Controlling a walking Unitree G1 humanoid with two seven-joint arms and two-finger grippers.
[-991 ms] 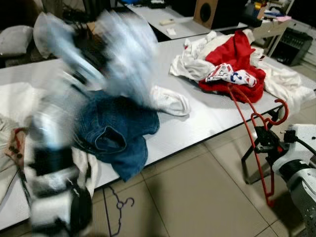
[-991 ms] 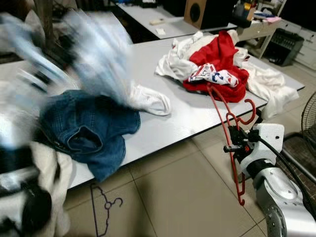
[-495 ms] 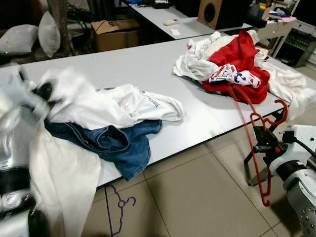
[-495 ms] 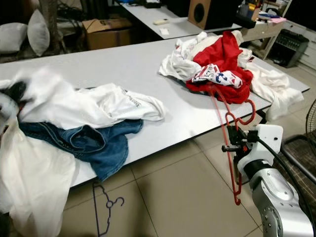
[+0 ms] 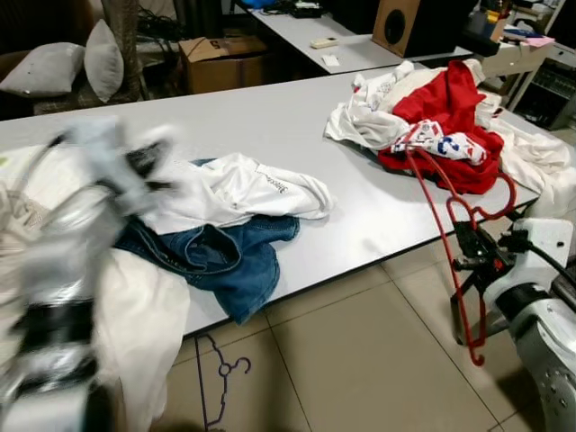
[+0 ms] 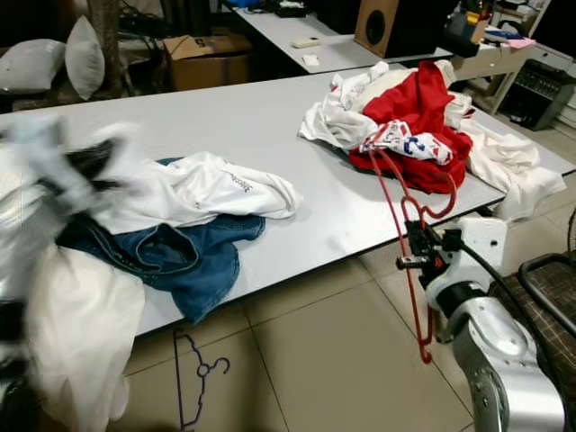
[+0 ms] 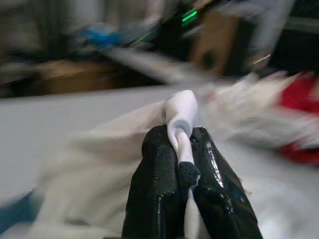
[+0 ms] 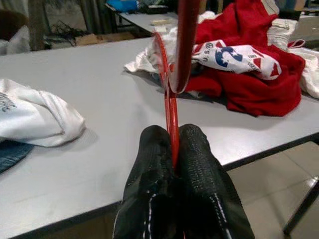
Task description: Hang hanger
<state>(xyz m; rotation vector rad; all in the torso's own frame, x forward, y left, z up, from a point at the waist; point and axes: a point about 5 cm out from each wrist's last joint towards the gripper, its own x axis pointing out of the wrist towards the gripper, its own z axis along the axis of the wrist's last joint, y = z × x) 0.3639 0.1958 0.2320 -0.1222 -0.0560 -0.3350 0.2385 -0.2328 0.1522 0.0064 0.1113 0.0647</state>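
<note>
Beside table (image 5: pixel 270 126) edge, right gripper (image 5: pixel 470 253) clamped red hanger (image 5: pixel 450 225), held upright. Left gripper (image 7: pixel 183 149) pinched white shirt (image 5: pixel 234 189) fold (arm blurred) over jeans (image 5: pixel 216 261). Good step, judged: spread collar, feed hanger shoulder in squarely, avoid snagging.

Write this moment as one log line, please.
right claw: shut on red hanger | left claw: shut on white shirt | table

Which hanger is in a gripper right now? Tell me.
The red hanger, pinched in the shut right gripper beside the table edge. The other, a thin purple hanger, lies on the floor tiles under the table's near edge, untouched.
</note>
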